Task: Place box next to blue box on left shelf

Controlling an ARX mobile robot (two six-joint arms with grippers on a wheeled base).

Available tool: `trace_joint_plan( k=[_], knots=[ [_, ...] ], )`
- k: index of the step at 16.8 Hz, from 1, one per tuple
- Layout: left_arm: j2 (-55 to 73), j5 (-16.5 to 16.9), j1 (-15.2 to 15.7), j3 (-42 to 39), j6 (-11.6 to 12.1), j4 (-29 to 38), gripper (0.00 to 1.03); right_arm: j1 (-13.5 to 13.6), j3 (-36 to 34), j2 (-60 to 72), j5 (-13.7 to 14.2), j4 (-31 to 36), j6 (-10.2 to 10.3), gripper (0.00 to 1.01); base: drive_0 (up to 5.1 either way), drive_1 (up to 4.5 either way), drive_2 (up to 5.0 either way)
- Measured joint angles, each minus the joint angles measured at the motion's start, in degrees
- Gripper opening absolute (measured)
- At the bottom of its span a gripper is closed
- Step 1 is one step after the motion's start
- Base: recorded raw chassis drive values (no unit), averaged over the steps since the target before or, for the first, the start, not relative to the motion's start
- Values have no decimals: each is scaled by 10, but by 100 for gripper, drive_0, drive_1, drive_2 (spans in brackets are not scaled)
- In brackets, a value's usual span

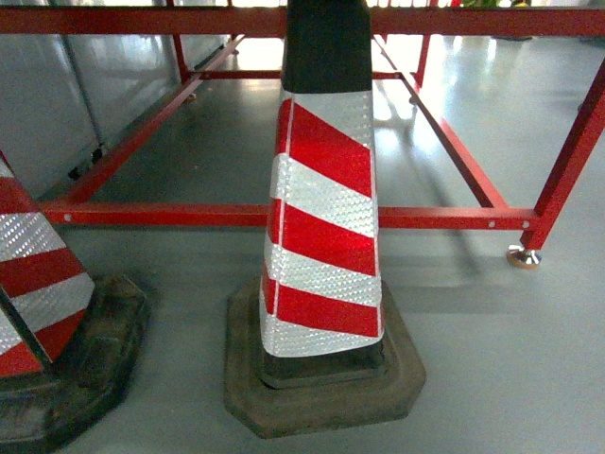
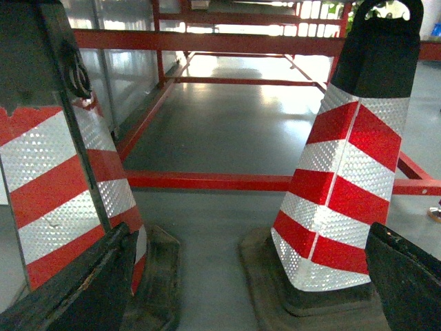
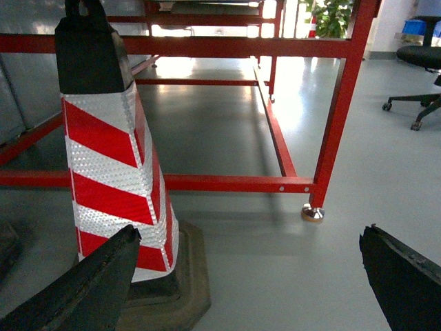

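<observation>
No carried box appears in any of the three views; judged from that, the task is at an early or transit stage, with pick-up and placement both outstanding.

Head view: a red-and-white striped reflective traffic cone with black top and dark rubber base (image 1: pixel 321 236) stands centrally on the grey floor (image 1: pixel 501 350). A second cone of the same pattern (image 1: pixel 38 312) is cut by the left edge. Behind them runs a red-painted steel frame (image 1: pixel 454 219) on a levelling foot. Neither arm shows here.

Left wrist view: the left gripper (image 2: pixel 241 303) is empty, its dark fingers (image 2: pixel 83 289) spread wide at the lower corners. The two cones stand ahead, one on each side, the frame beyond.

Right wrist view: the right gripper (image 3: pixel 248 289) is likewise spread apart and holds nothing. One cone stands to the left; a black wheeled office chair (image 3: pixel 424 69) sits at far right, and a green potted plant (image 3: pixel 331 17) is in the background.

The box's whereabouts cannot be told. Remaining: locate it, grasp it, reach the left shelf, set it beside the blue box.
</observation>
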Motion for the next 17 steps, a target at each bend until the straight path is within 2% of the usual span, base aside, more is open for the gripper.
trace_joint_plan(
  k=[17],
  knots=[
    [0,0,0,0,6,0,98,0,0,0,1,-1,-1,98,0,0,0]
  ],
)
